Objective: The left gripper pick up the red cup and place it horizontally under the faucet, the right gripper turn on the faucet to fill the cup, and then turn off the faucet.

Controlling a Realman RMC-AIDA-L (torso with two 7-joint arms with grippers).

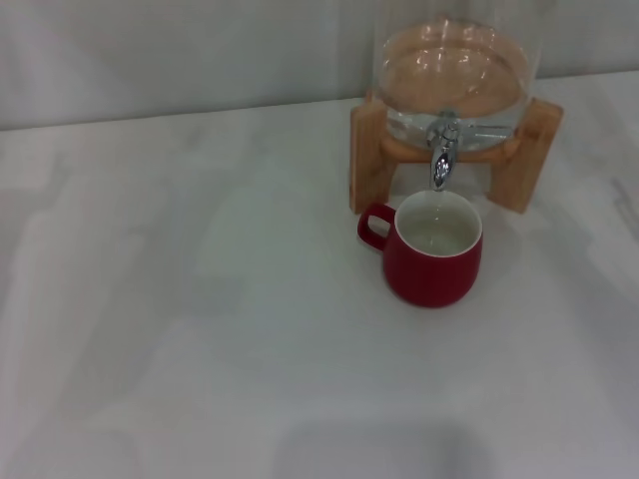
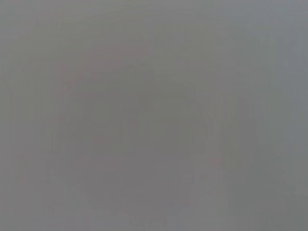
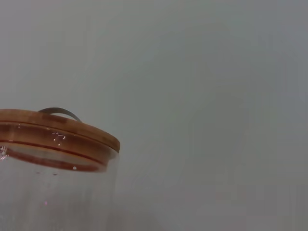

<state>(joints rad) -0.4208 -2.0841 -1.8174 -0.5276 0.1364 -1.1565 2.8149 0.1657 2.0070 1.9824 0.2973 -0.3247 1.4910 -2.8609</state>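
Red cup (image 1: 432, 256): upright under the faucet (image 1: 442, 150) — overflow risk if dripping.
Fingers: neither gripper visible — cannot tell.
Bench (image 1: 200, 329): would get wet.

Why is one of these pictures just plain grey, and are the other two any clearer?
The left wrist view shows only a flat grey blur, nothing recognisable. The head view is soft and hazy, yet the red cup under the faucet reads clearly, with glare on the glass dispenser. The right wrist view shows its wooden lid against blank grey.
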